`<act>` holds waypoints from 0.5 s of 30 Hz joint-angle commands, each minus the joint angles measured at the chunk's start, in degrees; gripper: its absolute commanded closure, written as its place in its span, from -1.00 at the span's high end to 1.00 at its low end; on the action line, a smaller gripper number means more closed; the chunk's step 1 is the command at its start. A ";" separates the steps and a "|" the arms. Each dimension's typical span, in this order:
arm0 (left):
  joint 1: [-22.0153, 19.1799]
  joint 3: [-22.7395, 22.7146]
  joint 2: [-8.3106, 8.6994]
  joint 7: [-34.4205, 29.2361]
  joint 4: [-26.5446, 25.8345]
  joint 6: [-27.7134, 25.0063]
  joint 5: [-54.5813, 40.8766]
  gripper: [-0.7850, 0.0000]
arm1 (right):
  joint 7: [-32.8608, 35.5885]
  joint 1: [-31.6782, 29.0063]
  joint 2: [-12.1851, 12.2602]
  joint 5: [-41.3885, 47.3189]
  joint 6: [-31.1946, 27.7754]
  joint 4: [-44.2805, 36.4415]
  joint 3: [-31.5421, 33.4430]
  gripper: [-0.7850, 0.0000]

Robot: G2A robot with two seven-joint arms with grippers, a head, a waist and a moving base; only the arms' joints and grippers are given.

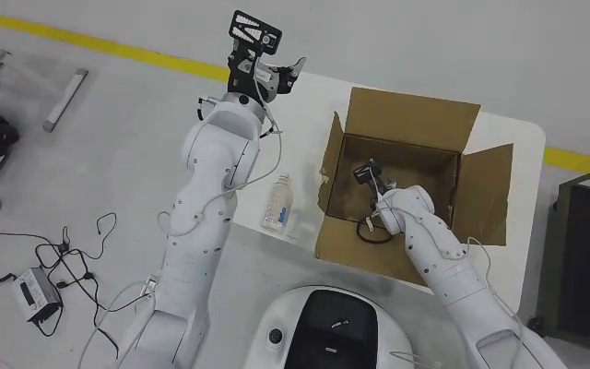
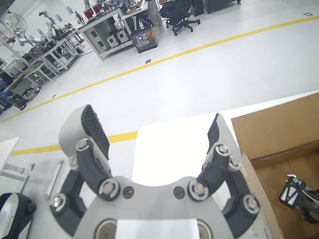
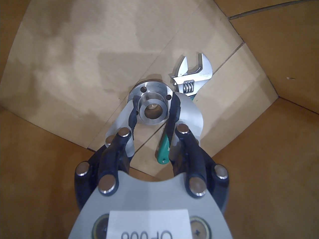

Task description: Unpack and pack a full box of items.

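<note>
Closing on the raised hub of the round steel flange (image 3: 147, 88) in the brown cardboard box (image 3: 74, 38), the right gripper (image 3: 153, 98) holds something probably heavy, rigid and slick — the hub looks the surest hold.

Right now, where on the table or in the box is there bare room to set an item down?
Bare table between the bottle and the left hand. In the box, floor is bare away from the flange; crowded where the right hand grips it beside the wrench.
</note>
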 commanded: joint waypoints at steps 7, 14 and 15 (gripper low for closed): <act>0.00 0.00 0.00 0.00 0.00 0.00 0.00 1.00 | -0.87 0.60 -0.70 0.49 0.21 2.03 -0.20 -0.21; 0.00 0.00 0.00 0.00 0.00 0.00 0.00 1.00 | -1.68 0.83 -1.07 0.59 1.21 2.21 0.42 -0.19; 0.00 0.00 0.00 0.00 0.00 0.00 0.00 1.00 | -1.54 0.82 -1.08 0.54 1.14 2.08 0.55 -0.18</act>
